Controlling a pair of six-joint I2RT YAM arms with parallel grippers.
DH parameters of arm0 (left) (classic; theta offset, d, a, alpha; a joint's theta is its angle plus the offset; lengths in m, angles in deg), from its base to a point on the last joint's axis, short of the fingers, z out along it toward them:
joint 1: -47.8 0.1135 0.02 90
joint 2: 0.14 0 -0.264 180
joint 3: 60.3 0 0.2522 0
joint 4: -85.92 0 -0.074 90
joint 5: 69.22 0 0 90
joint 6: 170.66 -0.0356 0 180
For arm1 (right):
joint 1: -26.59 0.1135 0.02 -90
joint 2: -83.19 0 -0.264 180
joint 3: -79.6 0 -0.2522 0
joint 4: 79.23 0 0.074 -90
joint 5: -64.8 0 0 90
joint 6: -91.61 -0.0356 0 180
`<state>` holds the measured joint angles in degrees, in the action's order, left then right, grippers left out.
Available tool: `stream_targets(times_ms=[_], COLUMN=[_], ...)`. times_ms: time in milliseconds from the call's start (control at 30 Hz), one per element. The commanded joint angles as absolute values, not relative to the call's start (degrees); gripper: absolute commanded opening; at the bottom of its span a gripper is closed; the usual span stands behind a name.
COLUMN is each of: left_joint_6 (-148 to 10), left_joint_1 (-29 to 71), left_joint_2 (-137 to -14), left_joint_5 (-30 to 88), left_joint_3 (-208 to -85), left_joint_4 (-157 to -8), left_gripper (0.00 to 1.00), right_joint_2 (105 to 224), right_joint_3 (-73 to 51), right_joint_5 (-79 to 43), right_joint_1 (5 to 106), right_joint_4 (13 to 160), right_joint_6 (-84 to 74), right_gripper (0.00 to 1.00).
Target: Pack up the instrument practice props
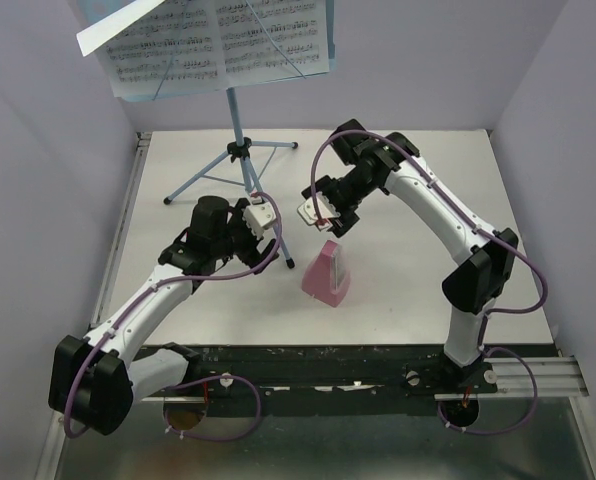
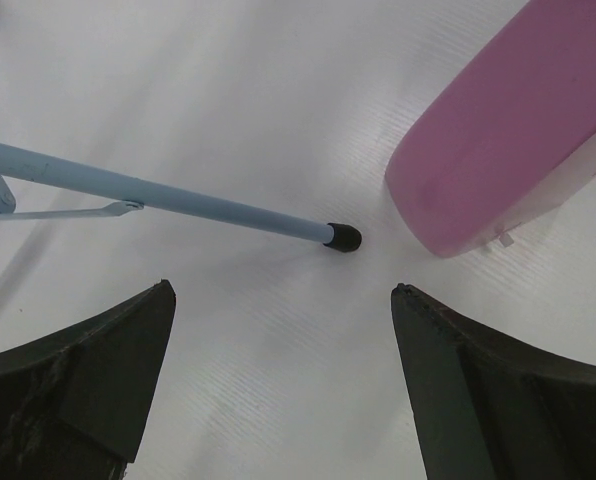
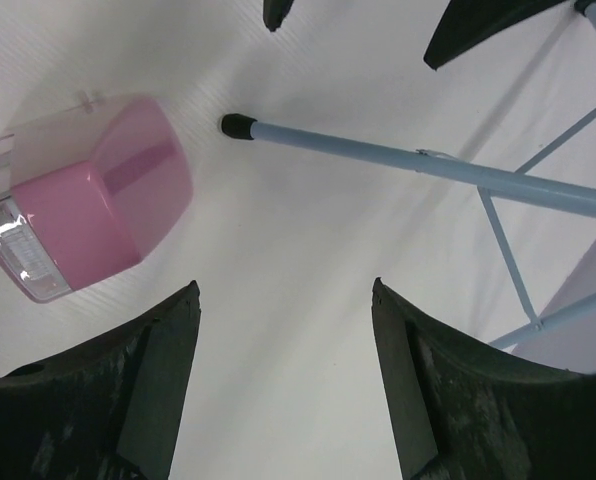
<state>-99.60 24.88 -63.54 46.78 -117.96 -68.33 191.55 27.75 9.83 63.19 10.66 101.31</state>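
The light-blue music stand (image 1: pixel 236 150) stands at the back of the table, with white sheet-music pages (image 1: pixel 213 40) spread on its desk. One tripod leg (image 2: pixel 158 197) ends in a black rubber foot (image 2: pixel 343 237) close to the pink metronome (image 1: pixel 326 273), which stands upright at mid-table. My left gripper (image 1: pixel 263 225) hovers open over that foot, nothing between its fingers (image 2: pixel 98 370). My right gripper (image 1: pixel 323 215) hangs open just behind the metronome (image 3: pixel 88 195), with the leg (image 3: pixel 428 160) to its left. Both sets of jaws frame bare table.
The white table (image 1: pixel 408 280) is enclosed by lavender walls (image 1: pixel 38 150) on the left, back and right. A black rail (image 1: pixel 328 365) with the arm bases and purple cables runs along the near edge. The stand's other legs (image 1: pixel 193 185) splay to the left and right.
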Motion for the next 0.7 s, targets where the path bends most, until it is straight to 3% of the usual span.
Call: stream_targets(times_ms=[0,233,667], left_joint_6=[-99.47,-99.47,-98.68], left_joint_1=[25.30,25.39,25.48], left_joint_2=[-62.37,-63.95,-63.87], left_joint_5=[45.91,46.88,47.23], left_joint_3=[-116.95,-118.18,-117.13], left_joint_4=[-68.28,-68.98,-69.34], left_gripper=[0.99,0.99,0.99], right_joint_2=[191.83,183.22,183.30], right_joint_3=[29.12,15.59,15.76], right_joint_5=[6.80,4.95,10.57], right_joint_1=[61.93,61.84,65.44], right_joint_4=[-11.16,-11.16,-11.25], right_joint_6=[97.15,105.24,106.55], right_gripper=[0.76,0.79,0.86])
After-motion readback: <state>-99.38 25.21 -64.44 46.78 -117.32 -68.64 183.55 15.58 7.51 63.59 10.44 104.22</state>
